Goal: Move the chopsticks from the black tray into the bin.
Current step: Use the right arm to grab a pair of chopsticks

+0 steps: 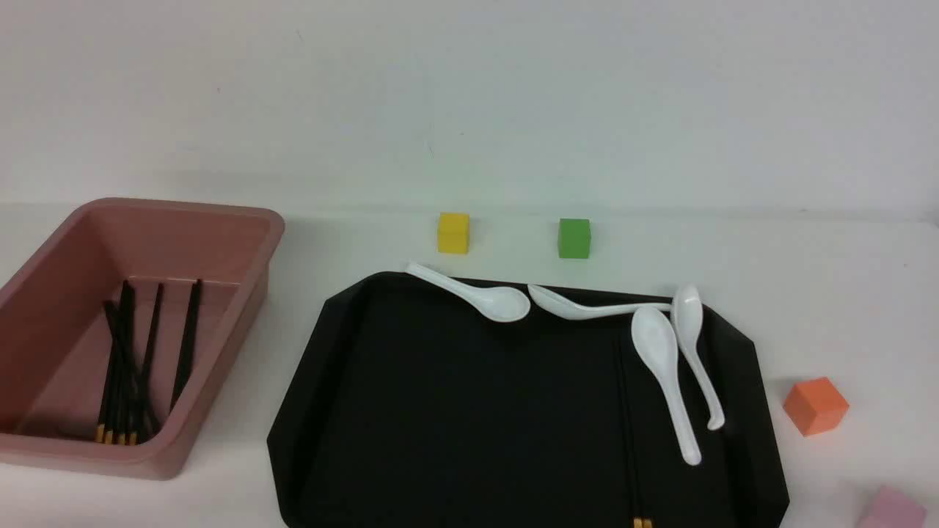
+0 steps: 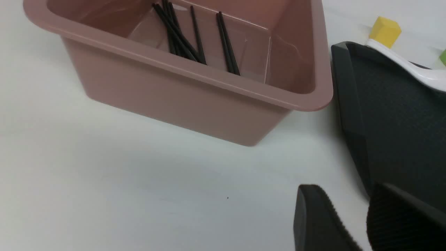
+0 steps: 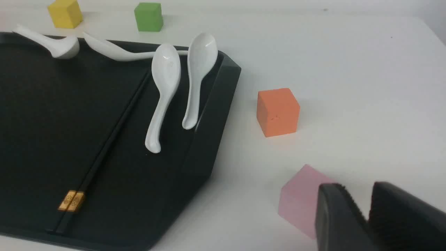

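One pair of black chopsticks [image 3: 111, 132] with gold ends lies lengthwise on the black tray [image 3: 41, 115], beside the spoons. In the front view only its yellow ends [image 1: 642, 523] stand out on the tray [image 1: 440, 411]. Several more chopsticks [image 1: 132, 367] lie in the pink bin [image 1: 220, 381] at the left; they also show in the left wrist view [image 2: 195, 38]. My left gripper [image 2: 348, 195] hovers over the table between bin [image 2: 181, 97] and tray, fingers nearly together, empty. My right gripper [image 3: 359, 195] is partly open and empty, right of the tray. Neither shows in the front view.
Several white spoons [image 1: 664, 367] lie along the tray's far and right sides. A yellow cube [image 1: 453, 233] and a green cube [image 1: 574, 237] stand behind the tray. An orange cube [image 1: 815, 405] and a pink cube [image 3: 299, 202] stand right of it, the pink one close to my right gripper.
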{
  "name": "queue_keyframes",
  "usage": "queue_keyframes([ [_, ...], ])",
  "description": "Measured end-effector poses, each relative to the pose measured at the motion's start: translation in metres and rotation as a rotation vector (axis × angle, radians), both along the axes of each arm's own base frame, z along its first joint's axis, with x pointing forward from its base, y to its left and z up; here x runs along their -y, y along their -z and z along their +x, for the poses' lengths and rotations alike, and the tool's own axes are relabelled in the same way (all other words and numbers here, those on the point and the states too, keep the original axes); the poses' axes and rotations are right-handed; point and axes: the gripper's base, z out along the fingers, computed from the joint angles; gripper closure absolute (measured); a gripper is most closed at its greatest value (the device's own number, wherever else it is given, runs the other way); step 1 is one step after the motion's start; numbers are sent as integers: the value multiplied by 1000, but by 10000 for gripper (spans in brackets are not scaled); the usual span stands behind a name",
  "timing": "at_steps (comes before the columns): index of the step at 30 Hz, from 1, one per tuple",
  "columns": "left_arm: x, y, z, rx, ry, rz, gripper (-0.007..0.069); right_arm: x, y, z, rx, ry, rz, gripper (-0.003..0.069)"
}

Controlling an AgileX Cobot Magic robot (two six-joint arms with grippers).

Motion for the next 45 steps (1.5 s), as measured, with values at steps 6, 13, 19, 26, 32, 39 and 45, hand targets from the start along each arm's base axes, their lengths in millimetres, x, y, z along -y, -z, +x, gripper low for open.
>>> queue_keyframes([
  [6,0,0,0,0,0,0,386,0,0,0,0,0,0,478],
  [13,0,0,0,0,0,0,386,0,0,0,0,0,0,471],
  [19,0,0,0,0,0,0,386,0,0,0,0,0,0,465],
  [26,0,0,0,0,0,0,386,0,0,0,0,0,0,456],
  [32,0,0,0,0,0,0,386,0,0,0,0,0,0,453],
  [39,0,0,0,0,0,0,386,0,0,0,0,0,0,453],
  [45,0,0,0,0,0,0,388,0,0,0,0,0,-1,453],
])
